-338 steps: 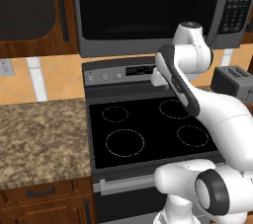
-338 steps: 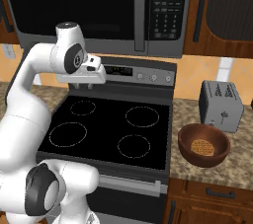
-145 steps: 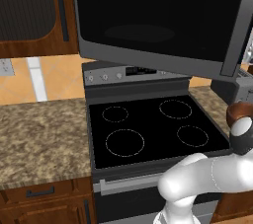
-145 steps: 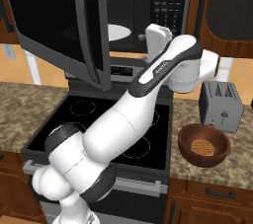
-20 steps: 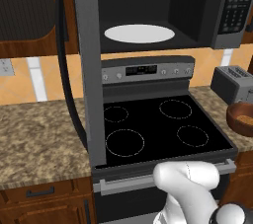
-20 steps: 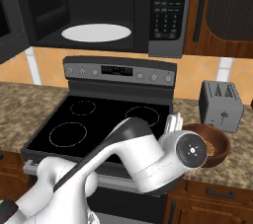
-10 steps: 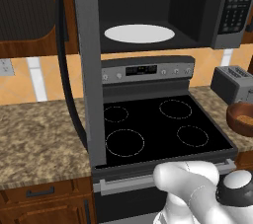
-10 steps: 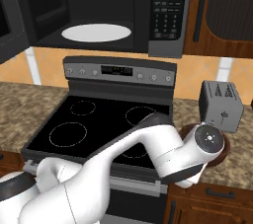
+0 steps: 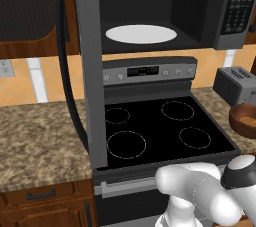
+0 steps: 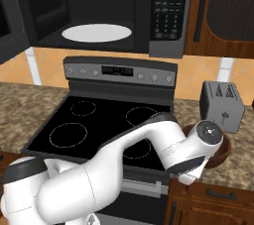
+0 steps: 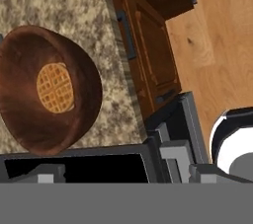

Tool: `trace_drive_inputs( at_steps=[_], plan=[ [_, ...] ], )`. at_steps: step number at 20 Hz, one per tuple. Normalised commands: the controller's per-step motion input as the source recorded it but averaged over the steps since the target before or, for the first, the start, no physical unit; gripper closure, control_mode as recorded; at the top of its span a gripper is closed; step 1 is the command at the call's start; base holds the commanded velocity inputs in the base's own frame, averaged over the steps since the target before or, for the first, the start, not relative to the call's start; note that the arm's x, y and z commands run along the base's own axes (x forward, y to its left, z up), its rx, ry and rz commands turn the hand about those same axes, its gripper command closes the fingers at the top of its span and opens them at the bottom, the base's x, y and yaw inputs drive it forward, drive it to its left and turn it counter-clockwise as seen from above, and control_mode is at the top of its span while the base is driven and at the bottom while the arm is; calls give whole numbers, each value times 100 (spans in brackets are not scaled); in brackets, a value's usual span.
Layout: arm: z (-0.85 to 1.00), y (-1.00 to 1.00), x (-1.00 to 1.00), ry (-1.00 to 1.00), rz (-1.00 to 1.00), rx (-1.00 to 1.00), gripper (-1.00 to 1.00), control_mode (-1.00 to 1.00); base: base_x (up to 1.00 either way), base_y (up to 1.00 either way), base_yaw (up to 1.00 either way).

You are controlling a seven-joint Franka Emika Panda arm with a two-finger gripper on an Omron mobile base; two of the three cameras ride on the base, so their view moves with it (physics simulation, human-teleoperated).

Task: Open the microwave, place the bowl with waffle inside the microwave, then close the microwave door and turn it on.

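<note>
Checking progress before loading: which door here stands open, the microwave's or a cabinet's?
The microwave door, swung out left, baring the white turntable; the cabinet doors stay shut.

Speckled granite countertop (image 9: 45,136) flanking a black glass-top stove (image 9: 160,133) with four ringed burners. Grey control panel (image 10: 121,73) rising behind the burners. Orange tiled wall (image 9: 45,78) with white stripes. Dark brown cabinets (image 10: 225,11) overhead, matching drawers (image 9: 42,201) below. Grey toaster (image 10: 222,100) on the right-hand stretch. Warm wooden floor (image 11: 217,35) underneath.
</note>
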Motion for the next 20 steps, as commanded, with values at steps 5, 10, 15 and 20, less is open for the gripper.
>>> trace_drive_inputs(
  at_steps=[5,10,15,20],
  plan=[
    [-38,-21,11,4,0,0,-100,-100,0,0,0],
    [-4,-22,26,1,1,1,-100,-100,0,0,0],
    [-11,-10,32,5,2,1,-100,-100,0,0,0],
    [-28,-4,27,7,3,0,-100,-100,0,0,0]
  ],
)
